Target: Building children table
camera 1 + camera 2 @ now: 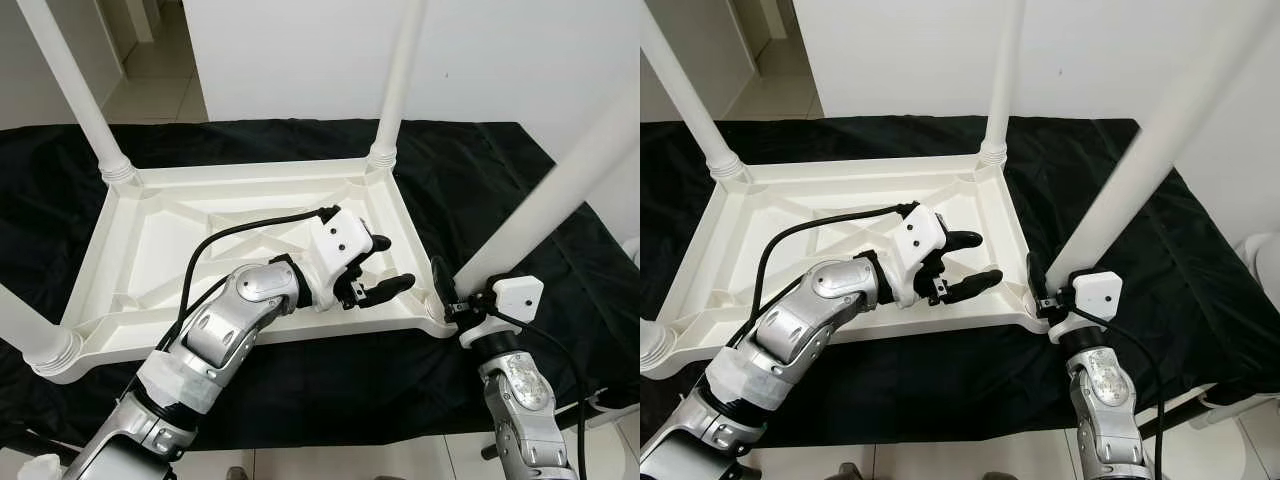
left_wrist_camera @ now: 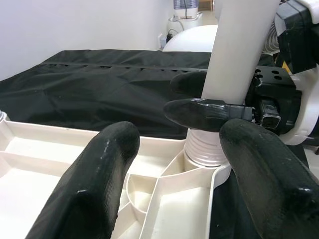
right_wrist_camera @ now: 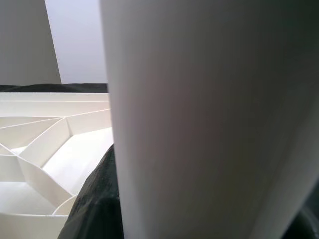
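Left eye view: my right hand [image 1: 447, 290] clamps the white plastic table leg [image 1: 560, 190] at the near right corner socket of the upturned white tabletop [image 1: 180, 225] on the black-draped worktop [image 1: 480, 170]. My left hand [image 1: 385, 268] hovers wide open nearby. The leg looks tilted; forcing it may cross-thread.

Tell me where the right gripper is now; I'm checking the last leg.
The right gripper is closed around the base of the near-right table leg, at the upturned tabletop's near-right corner.
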Robot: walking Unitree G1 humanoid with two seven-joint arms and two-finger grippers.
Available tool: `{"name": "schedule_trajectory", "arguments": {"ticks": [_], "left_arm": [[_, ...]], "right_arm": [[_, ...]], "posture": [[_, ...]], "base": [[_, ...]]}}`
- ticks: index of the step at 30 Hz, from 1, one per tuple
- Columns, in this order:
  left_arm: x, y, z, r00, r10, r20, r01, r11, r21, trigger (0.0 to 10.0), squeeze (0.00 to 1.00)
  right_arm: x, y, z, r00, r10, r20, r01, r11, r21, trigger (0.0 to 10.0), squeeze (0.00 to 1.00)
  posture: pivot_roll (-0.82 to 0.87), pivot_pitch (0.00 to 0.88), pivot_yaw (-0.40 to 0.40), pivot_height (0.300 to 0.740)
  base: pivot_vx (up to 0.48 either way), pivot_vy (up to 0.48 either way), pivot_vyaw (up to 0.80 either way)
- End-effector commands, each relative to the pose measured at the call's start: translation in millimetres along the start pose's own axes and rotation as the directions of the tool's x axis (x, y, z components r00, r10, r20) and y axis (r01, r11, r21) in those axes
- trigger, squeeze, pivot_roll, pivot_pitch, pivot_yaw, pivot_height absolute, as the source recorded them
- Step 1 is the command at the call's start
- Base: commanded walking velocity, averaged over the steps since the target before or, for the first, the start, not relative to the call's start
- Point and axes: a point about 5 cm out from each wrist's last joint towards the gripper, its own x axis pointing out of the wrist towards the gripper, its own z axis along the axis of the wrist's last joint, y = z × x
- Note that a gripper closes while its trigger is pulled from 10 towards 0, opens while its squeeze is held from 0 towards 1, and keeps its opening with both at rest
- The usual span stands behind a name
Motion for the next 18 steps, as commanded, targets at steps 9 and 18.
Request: {"name": "schedule_trajectory", "arguments": {"ticks": [9, 18], "left_arm": [[-0.8, -0.9, 8, 0.999, -0.053, 0.012, 0.053, 0.998, 0.031, 10.0, 0.00], [-1.0, 0.5, 9, 0.999, -0.052, 0.014, 0.052, 0.998, 0.032, 10.0, 0.00]], "right_arm": [[-11.9, 10.8, -37, 0.977, 0.037, -0.209, -0.030, 0.999, 0.037, 10.0, 0.00], [-0.8, 3.8, -42, 0.929, 0.068, -0.364, -0.033, 0.994, 0.100, 10.0, 0.00]], "posture": [[-0.02, 0.000, 0.042, 0.740], [-0.03, 0.000, 0.050, 0.740]], "base": [[0.000, 0.000, 0.00], [0.000, 0.000, 0.00]]}}
